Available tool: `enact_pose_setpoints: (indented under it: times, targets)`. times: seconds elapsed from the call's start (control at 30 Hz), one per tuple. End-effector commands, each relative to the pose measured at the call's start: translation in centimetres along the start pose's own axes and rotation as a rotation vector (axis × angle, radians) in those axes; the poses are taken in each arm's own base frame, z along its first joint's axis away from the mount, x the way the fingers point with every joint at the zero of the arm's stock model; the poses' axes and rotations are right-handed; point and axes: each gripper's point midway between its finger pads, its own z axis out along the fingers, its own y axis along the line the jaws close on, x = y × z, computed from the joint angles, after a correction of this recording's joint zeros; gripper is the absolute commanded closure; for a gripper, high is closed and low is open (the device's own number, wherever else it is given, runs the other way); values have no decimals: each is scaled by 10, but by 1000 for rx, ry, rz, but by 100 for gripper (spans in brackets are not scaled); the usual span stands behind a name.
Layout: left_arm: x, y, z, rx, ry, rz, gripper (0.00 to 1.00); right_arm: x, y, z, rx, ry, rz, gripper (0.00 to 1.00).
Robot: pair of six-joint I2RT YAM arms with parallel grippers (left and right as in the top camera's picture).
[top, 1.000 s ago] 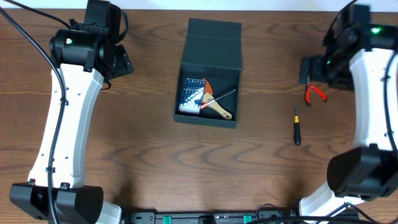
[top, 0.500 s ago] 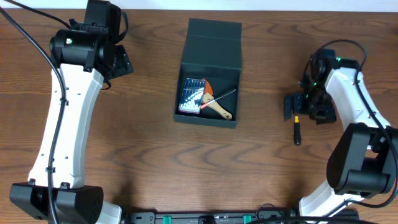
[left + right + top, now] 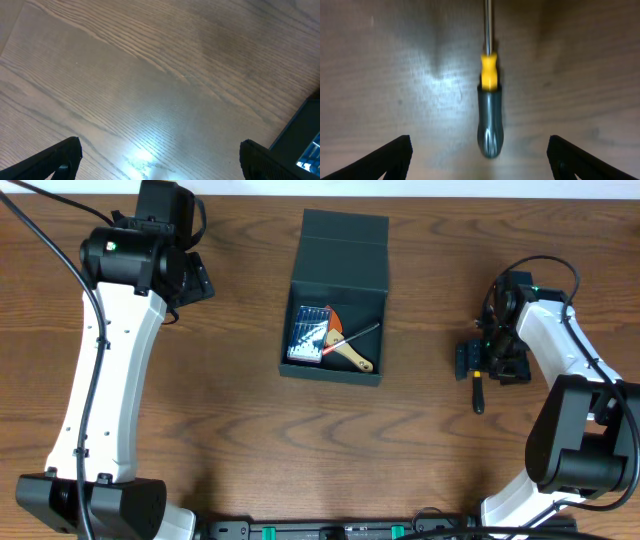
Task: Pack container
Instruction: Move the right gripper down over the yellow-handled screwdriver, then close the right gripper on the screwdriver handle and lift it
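Observation:
The container (image 3: 340, 255), a dark teal-black box with its flap lid open at the back, lies at table centre. It holds a small blue case of bits (image 3: 304, 335), an orange-handled tool (image 3: 333, 325) and a wooden-handled tool (image 3: 352, 356). A screwdriver (image 3: 478, 393) with a dark grey handle and yellow collar (image 3: 489, 112) lies on the table to the right. My right gripper (image 3: 488, 365) is open right above it, one finger on each side of the handle (image 3: 480, 160), not touching. My left gripper (image 3: 192, 280) is open over bare wood (image 3: 160, 160), left of the container's corner (image 3: 306, 134).
The wooden table's far edge (image 3: 450, 194) runs along the top. The right arm (image 3: 555, 345) reaches in from the right and hides the table under it. The left arm (image 3: 110, 370) stands along the left side.
My right arm has swung from the back right corner forward and left, and now has its open gripper over the screwdriver. It now covers the red pliers. The left arm has not moved.

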Motion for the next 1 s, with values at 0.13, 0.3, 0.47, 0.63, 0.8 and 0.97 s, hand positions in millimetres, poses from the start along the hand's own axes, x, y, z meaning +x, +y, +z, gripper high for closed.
enact_pose_setpoints:
  times: [0.13, 0.3, 0.47, 0.63, 0.8, 0.97]
  targets:
    - [-1, 3, 1, -13, 0, -10, 2, 3, -1, 16, 14, -13, -15, 13]
    - [-1, 3, 1, -13, 0, -10, 2, 5, 0, 28, 15, -24, -17, 12]
    - [-1, 3, 1, -13, 0, -10, 1, 2, -9, 43, 73, -63, -14, 9]
    - [-1, 3, 1, -13, 0, -10, 2, 9, -9, 59, 73, -69, -14, 8]
    - [-1, 3, 1, -13, 0, -10, 2, 8, -9, 63, 73, -83, -13, 10]
    - [-1, 3, 1, -13, 0, -10, 1, 12, -9, 64, 74, -69, -13, 20]
